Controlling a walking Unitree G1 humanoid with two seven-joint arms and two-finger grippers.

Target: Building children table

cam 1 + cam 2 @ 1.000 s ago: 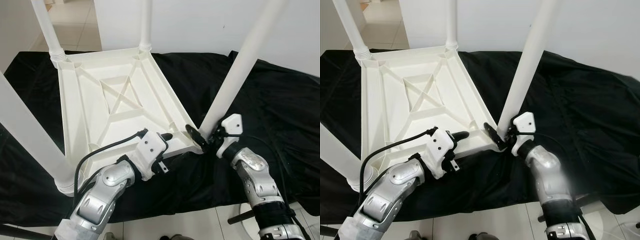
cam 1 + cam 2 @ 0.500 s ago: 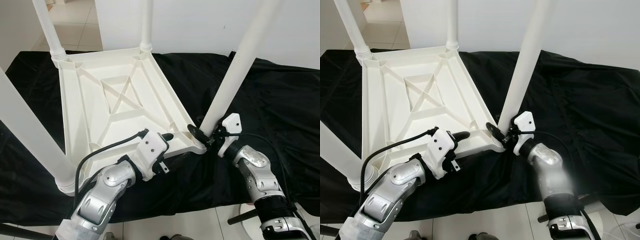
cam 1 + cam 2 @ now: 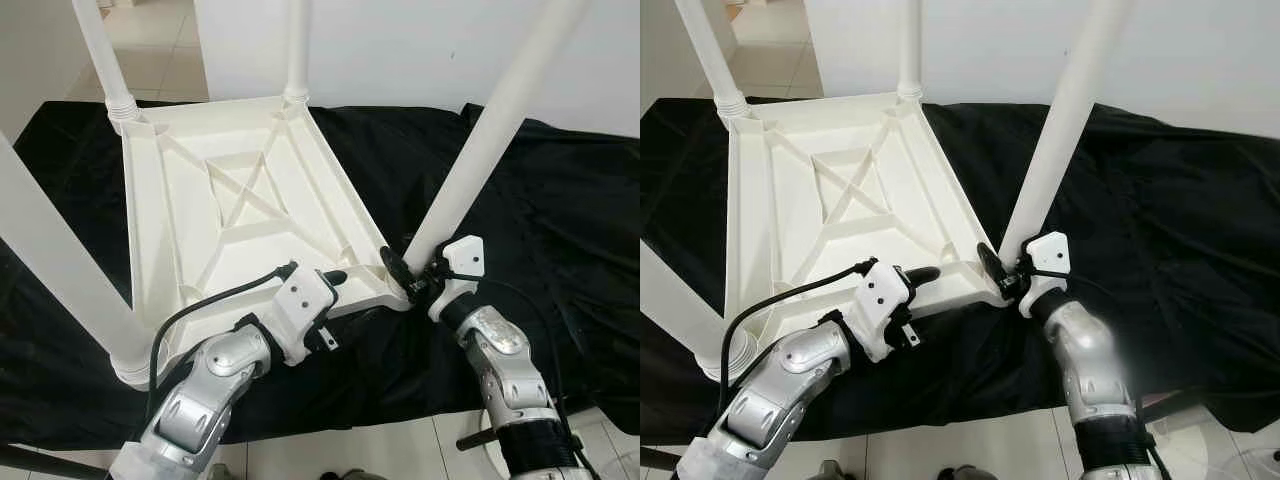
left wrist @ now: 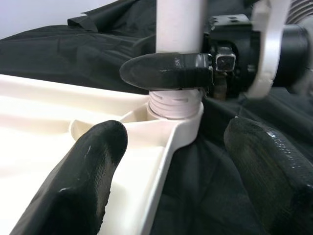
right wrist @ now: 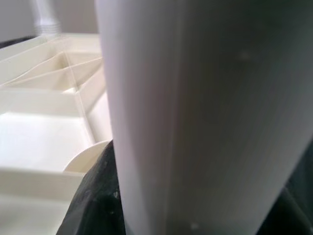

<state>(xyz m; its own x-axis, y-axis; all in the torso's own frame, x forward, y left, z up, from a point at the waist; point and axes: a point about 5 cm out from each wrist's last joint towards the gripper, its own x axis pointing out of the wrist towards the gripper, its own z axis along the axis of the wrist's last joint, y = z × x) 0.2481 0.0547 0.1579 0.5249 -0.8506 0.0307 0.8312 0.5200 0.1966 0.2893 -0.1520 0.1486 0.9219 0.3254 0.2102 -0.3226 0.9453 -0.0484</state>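
A white plastic children's table (image 3: 150,230) lies upside down on a black cloth. Its near right leg (image 3: 480,150) leans to the right, with its threaded foot at the corner socket (image 4: 176,105). My right gripper (image 3: 410,278) is shut on this leg just above the socket. One of its black fingers (image 4: 166,71) wraps across the leg. My left gripper (image 3: 340,285) sits at the table's front rim, left of that corner. It is open, with one finger (image 4: 93,161) over the white underside and the other (image 4: 264,166) over the cloth.
Three other legs stand in their sockets: far left (image 3: 100,50), far right (image 3: 296,50) and near left (image 3: 60,280). The black cloth (image 3: 560,220) spreads wide to the right. A white wall is behind and tiled floor (image 3: 400,450) lies below the front edge.
The right forearm has swung inward under the leg's base, and the leg leans slightly further right. The left arm has stayed in place. The camera shifted a little.
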